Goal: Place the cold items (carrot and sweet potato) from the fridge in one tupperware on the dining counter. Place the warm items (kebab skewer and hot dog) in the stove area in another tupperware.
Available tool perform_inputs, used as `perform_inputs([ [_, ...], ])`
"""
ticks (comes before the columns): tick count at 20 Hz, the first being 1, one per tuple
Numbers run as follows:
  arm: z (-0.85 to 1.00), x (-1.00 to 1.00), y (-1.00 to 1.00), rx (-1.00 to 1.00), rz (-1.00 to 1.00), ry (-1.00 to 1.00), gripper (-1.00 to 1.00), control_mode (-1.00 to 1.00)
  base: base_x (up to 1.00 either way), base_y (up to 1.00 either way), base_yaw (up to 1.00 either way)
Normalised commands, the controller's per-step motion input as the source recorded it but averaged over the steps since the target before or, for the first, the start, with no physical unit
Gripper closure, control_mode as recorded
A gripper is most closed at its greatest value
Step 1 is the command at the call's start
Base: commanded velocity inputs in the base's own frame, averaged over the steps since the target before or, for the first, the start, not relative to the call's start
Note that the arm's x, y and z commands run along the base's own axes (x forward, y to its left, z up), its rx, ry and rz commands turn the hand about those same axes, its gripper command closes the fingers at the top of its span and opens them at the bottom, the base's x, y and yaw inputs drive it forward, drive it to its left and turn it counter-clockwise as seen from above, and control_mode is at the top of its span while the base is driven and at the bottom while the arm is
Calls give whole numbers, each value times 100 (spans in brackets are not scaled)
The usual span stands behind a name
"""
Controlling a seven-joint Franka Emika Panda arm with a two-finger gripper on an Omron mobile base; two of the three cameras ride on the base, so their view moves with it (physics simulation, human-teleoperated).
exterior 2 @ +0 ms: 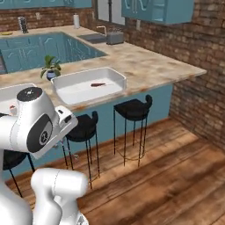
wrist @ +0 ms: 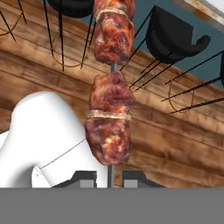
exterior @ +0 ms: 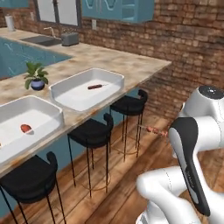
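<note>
The hand (wrist: 109, 175) was clamped on the thin stick of the kebab skewer (wrist: 111, 100) with dark red-brown meat chunks, held above the wooden floor (exterior: 131, 192) beside the black stools (exterior: 129, 105), below the beige marbled bench (exterior: 131, 65).

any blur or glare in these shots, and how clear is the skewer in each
Hand view: thin stick strung with dark red meat chunks close-up, soft-edged; left base view: same skewer tiny and blurry beside the white arm; right base view: even flat lighting, no glare on the beige marbled counter.
</note>
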Motion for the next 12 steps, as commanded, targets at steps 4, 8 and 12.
perform_inputs([
  [4, 0, 0, 0, 0, 0, 0, 100, 100, 71, -75, 63],
  [8, 0, 0, 0, 0, 0, 0, 100, 100, 60, -73, 67],
  [12, 0, 0, 0, 0, 0, 0, 100, 100, 61, -78, 66],
])
